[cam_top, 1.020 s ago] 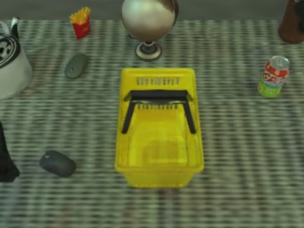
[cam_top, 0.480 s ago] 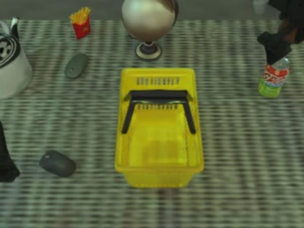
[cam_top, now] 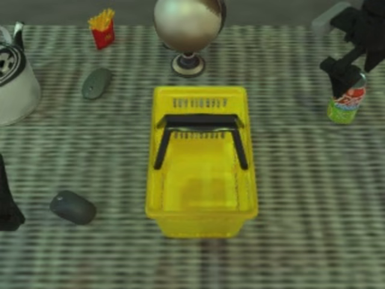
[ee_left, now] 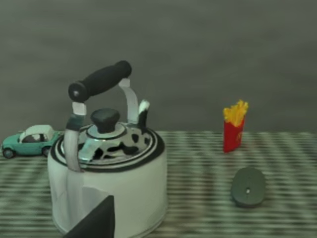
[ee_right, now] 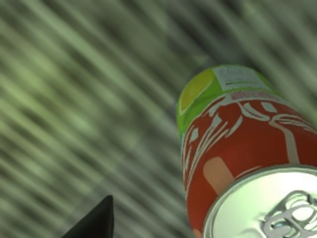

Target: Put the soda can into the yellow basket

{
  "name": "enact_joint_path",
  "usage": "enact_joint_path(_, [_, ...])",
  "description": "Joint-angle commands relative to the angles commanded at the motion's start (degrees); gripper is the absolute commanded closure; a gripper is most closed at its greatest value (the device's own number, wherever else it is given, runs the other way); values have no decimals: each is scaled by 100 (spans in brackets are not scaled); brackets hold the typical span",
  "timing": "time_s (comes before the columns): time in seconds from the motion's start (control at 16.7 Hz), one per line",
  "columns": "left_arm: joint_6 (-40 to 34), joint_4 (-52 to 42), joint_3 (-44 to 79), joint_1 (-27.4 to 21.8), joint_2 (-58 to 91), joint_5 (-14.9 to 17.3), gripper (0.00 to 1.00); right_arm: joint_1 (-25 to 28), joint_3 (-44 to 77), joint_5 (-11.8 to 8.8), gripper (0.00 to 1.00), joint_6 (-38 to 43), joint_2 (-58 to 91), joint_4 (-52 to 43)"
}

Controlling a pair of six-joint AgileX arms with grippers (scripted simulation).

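Up at the far right of the yellow basket (cam_top: 201,162), the right gripper (cam_top: 348,73) hangs over the soda can (cam_top: 345,101), covering its top from above; whether its fingers are spread or pressed together I cannot tell. The can stands upright on the woven table (cam_top: 301,198), well apart from the basket, red above and lime-green below. Close under the wrist camera its silver lid (ee_right: 270,206) fills the corner. The left gripper (cam_top: 7,208) is parked far left of the basket, facing a cow-patterned kettle (ee_left: 111,171), a fries carton (ee_left: 234,126) and a grey mouse (ee_left: 248,186).
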Motion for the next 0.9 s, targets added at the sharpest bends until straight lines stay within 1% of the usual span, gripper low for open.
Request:
enact_joint_path(0.24, [0,0,0,0,0,0,0,-21,-106,-1,0,-5,-20,97])
enact_joint_path(0.36, [0,0,0,0,0,0,0,-6,-443,-1,0,-10,-112,369])
enact_joint_path(0.66, [0,0,0,0,0,0,0,5,-1775,-6,0,1,-409,1322])
enact_joint_path(0.78, [0,0,0,0,0,0,0,7,-2031,-6,0,3,-468,1555])
enact_joint_path(0.9, [0,0,0,0,0,0,0,7,-2067,-7,0,3,-478,1589])
